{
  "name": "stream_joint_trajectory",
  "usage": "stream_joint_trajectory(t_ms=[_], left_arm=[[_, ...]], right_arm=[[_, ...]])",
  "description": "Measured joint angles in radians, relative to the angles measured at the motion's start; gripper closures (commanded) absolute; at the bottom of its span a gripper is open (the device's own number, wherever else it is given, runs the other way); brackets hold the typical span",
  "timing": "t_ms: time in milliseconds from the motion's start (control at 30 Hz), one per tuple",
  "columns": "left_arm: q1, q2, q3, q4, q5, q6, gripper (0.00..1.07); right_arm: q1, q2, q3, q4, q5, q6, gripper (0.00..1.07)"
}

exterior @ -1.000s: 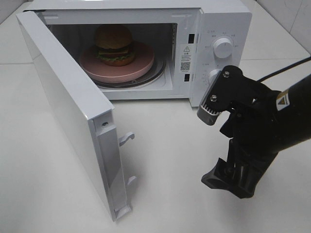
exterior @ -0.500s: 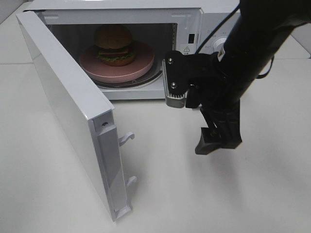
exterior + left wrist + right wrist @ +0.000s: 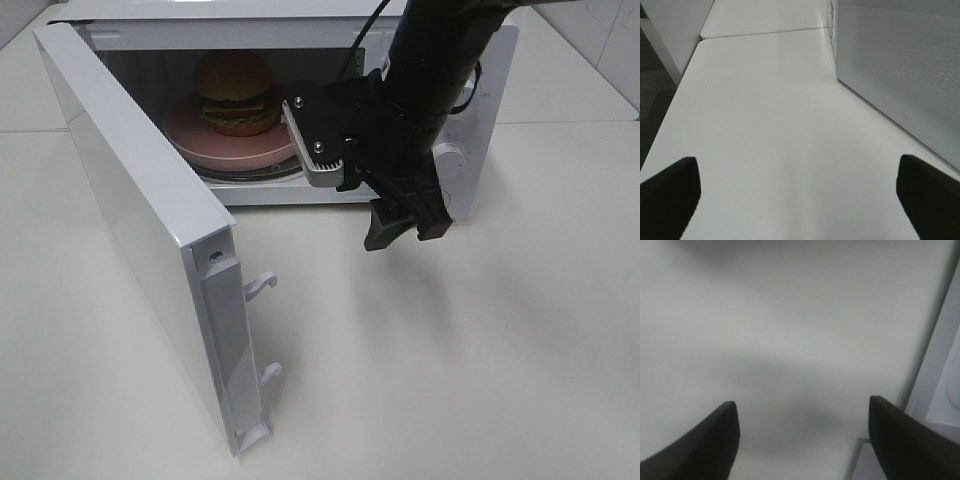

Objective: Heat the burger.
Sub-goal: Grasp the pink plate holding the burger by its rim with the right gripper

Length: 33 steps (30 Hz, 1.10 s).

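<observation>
1. Overhead view: the burger (image 3: pixel 235 95) is already inside the microwave (image 3: pixel 200 8), sitting on a round pink plate (image 3: pixel 275 150) that rests on the glass turntable (image 3: pixel 245 173). The microwave's door (image 3: pixel 140 230) is swung wide open, with its latch hooks (image 3: pixel 260 285) pointing away from the cavity.
2. Same view: the right gripper (image 3: pixel 405 225) hangs in front of the microwave's opening, just above the table (image 3: pixel 450 380), and isn't touching the plate or the burger. The arm covers most of the control panel, so only part of a knob (image 3: pixel 447 160) shows. The left arm isn't in this shot.
3. Left wrist view: the left gripper (image 3: pixel 800 200) is spread wide with nothing but bare table (image 3: pixel 770 125) between its tips. It's off to the outer side of the microwave door, whose perforated panel (image 3: pixel 900 65) is close by.
4. Right wrist view: the right gripper (image 3: pixel 800 440) has its tips apart and holds nothing, with just tabletop (image 3: pixel 790 315) underneath. A white edge (image 3: pixel 940 380) beside it looks like the microwave's front, though I can't say which part.
5. Handling, my guess: the burger looks light and a bit squishy, with stacked layers that could slide or tip if pinched from above. If it has to move, I'd grab the plate's rim instead; failing that, squeeze gently across the bun's sides.
6. Since it's already in the cavity, I'd say the food can stay put. What's left is shutting the door and turning a knob.
</observation>
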Motion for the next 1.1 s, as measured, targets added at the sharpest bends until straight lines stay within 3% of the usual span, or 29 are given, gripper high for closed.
stream_joint_trajectory(t_ms=[167, 1100], left_arm=[[0.0, 0.0, 0.0, 0.0, 0.0, 0.0, 0.06], [0.0, 0.0, 0.0, 0.0, 0.0, 0.0, 0.06]], right_arm=[[0.0, 0.089, -0.115, 0.01, 0.001, -0.011, 0.24], [0.034, 0.375, -0.523, 0.051, 0.129, -0.079, 0.25]])
